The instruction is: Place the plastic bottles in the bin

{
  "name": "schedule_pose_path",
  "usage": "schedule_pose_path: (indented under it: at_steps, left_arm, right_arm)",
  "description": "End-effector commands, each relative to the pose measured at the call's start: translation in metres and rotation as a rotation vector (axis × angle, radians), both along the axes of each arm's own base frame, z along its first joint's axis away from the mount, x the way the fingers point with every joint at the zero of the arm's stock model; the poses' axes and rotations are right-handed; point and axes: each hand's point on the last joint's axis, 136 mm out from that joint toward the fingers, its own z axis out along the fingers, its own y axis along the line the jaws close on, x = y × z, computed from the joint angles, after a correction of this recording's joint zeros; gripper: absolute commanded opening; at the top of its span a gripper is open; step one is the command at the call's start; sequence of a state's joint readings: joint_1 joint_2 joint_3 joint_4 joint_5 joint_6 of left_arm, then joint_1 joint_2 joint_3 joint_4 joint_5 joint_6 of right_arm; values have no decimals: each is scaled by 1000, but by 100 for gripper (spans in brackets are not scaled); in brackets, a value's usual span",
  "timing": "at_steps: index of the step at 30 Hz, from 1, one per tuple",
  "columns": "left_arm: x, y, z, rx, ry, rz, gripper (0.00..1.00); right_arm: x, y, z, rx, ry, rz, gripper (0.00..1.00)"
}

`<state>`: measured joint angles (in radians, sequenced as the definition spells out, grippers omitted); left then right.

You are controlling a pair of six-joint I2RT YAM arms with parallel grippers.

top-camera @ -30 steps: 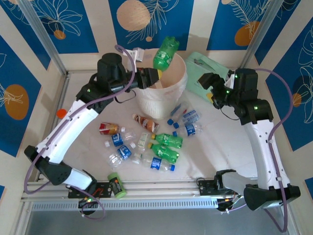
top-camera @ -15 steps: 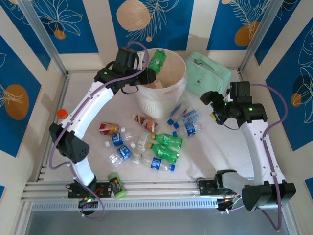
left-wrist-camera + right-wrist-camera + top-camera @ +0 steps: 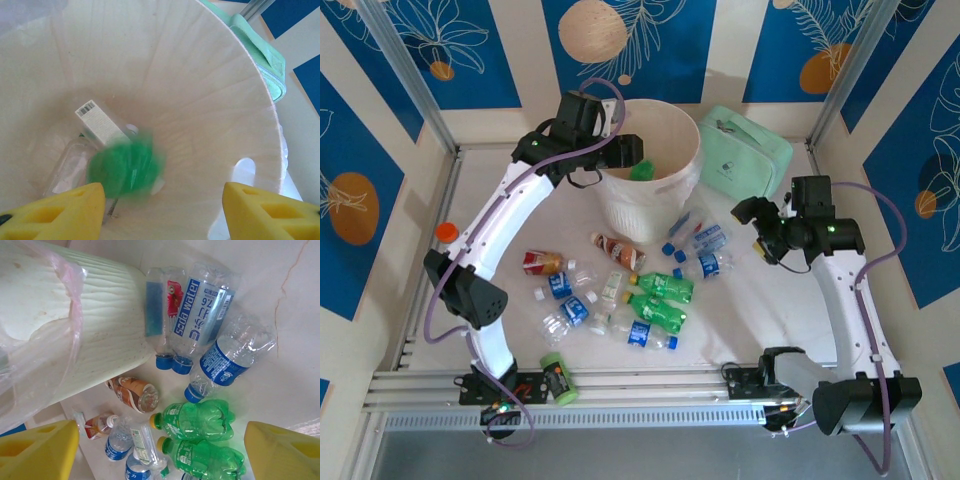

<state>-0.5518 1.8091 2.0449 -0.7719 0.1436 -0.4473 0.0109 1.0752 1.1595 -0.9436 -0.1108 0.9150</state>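
Green bottle [image 3: 642, 171] loose inside the bin [image 3: 655, 210], many plastic bottles [image 3: 640, 290] lying on the table [image 3: 770, 290].

At far left, an orange-capped jar [image 3: 445, 231]; at the near edge, a light-green can [image 3: 556, 378]. Over the bin's left rim, the left gripper [image 3: 632, 150], yellow fingers [image 3: 55, 210] spread wide and clasping nothing. Just beneath them, the green bottle, blurred, low within the pale ribbed wall, beside a clear bottle and a white box with a barcode. In front of the bin, the scatter on the table: clear ones with blue labels and caps, green ones with yellow caps, a brownish one [image 3: 134, 392] near the bin's wall. Just beside the bin on the right, a mint-green bag [image 3: 750, 155]. Further right, the right gripper [image 3: 750, 225], jaws wide apart and empty, above the right end of the scatter.
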Motion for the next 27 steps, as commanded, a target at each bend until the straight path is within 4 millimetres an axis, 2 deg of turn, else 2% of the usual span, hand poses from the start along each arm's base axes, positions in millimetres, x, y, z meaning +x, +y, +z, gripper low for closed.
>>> schedule_pose_path:
  at_steps: [1, 7, 10, 14, 19, 27]
  left_arm:
    - [-10, 8, 34, -44, -57, 15, 63]
    - [-32, 30, 55, -89, -112, 71, 64]
    - [-46, 45, 56, -106, -120, 107, 65]
    - [-64, 58, 49, -139, -107, 131, 65]
    - [-86, 58, 33, -227, -78, 110, 65]
    - [-99, 57, 8, -274, -22, 93, 63]
  right_arm:
    - [-4, -2, -9, -13, 19, 6, 86]
    - [-2, -4, -35, -20, 89, -4, 86]
    - [-2, -3, -52, -13, 131, -16, 86]
    - [0, 2, -76, -6, 192, -26, 85]
    - [6, 12, -105, 1, 266, -20, 82]
    - [10, 22, -143, -14, 381, -38, 79]
